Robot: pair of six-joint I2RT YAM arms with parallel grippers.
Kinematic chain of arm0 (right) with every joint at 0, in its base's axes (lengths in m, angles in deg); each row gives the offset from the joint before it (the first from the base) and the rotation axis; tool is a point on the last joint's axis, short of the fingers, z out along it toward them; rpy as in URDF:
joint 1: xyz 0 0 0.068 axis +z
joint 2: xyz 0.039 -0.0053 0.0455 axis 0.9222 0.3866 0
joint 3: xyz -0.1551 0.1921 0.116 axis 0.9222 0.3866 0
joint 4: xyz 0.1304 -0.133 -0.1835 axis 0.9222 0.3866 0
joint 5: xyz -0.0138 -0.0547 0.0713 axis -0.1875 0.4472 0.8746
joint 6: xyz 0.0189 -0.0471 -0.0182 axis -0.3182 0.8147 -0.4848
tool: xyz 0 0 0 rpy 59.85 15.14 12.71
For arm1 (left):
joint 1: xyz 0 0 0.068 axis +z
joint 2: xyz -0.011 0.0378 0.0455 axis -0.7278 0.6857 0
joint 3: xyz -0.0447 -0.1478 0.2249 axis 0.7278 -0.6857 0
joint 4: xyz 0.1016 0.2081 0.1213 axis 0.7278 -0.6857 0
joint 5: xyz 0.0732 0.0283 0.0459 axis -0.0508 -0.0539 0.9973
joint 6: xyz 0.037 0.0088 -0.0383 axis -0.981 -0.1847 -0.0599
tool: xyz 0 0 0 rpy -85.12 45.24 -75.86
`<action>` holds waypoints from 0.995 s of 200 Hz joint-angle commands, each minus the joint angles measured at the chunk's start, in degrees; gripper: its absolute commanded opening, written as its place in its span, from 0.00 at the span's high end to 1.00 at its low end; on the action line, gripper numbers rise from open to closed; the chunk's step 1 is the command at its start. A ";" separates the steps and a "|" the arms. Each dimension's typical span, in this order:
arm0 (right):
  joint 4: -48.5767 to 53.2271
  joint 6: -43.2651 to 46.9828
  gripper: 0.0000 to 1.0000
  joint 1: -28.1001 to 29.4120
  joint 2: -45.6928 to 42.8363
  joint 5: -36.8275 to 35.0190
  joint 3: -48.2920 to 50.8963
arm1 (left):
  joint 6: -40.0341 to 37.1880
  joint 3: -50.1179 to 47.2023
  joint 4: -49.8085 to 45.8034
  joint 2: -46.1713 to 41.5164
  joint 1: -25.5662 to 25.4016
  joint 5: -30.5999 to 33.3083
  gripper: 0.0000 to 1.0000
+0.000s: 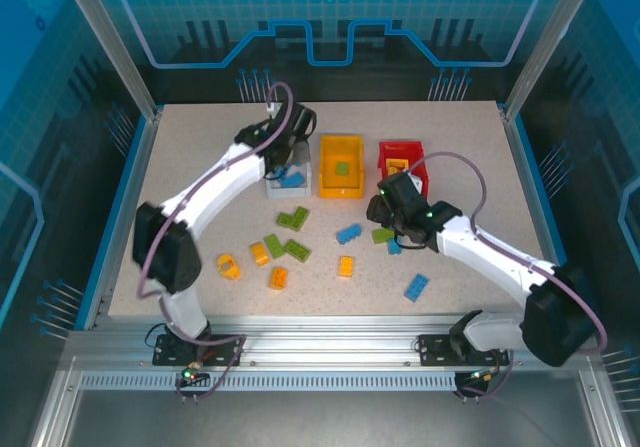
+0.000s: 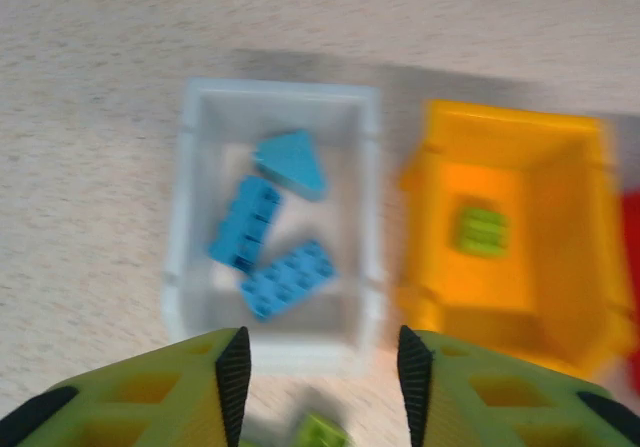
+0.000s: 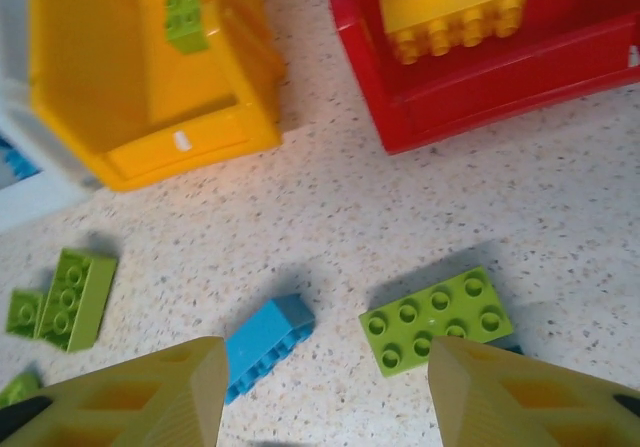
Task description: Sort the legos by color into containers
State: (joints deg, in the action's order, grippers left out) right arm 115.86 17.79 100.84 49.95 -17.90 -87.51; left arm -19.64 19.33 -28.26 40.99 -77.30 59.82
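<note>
My left gripper [image 2: 320,362] hangs open and empty over the near rim of the white-grey bin [image 2: 280,92], which holds three blue bricks [image 2: 290,277]. Beside that bin, the yellow-orange bin [image 2: 560,227] holds one green brick [image 2: 482,230]. My right gripper [image 3: 327,367] stands open above the table with nothing between its fingers. A blue brick [image 3: 265,345] lies by its left finger and a green brick [image 3: 437,319] by its right finger. The red bin [image 3: 500,77] holds a yellow brick [image 3: 455,7]. From above, the left gripper [image 1: 290,157] is over the white bin [image 1: 288,194].
Loose legos lie scattered in front of the bins: green ones [image 1: 293,219], orange ones [image 1: 346,265], a yellow one [image 1: 228,266] and blue ones [image 1: 416,287]. A second pair of green bricks [image 3: 70,297] lies left of the right gripper. Blue rails edge the table.
</note>
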 commanded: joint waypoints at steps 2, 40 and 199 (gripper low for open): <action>6.80 -3.12 0.43 -3.68 2.96 -0.69 -2.94 | 2.41 -10.82 7.18 -9.29 -6.02 -6.62 0.50; 1.45 1.17 0.39 -9.89 9.72 7.77 -2.18 | 6.72 -27.13 16.36 -22.09 -13.20 -13.86 0.44; -2.60 -16.34 0.32 -8.16 16.92 13.73 1.80 | 8.88 -36.75 20.74 -37.45 -15.86 -17.44 0.40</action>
State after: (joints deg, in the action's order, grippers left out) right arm 113.72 6.88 90.83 66.39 -5.95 -86.07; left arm -11.86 -16.28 -8.39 4.40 -92.75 43.54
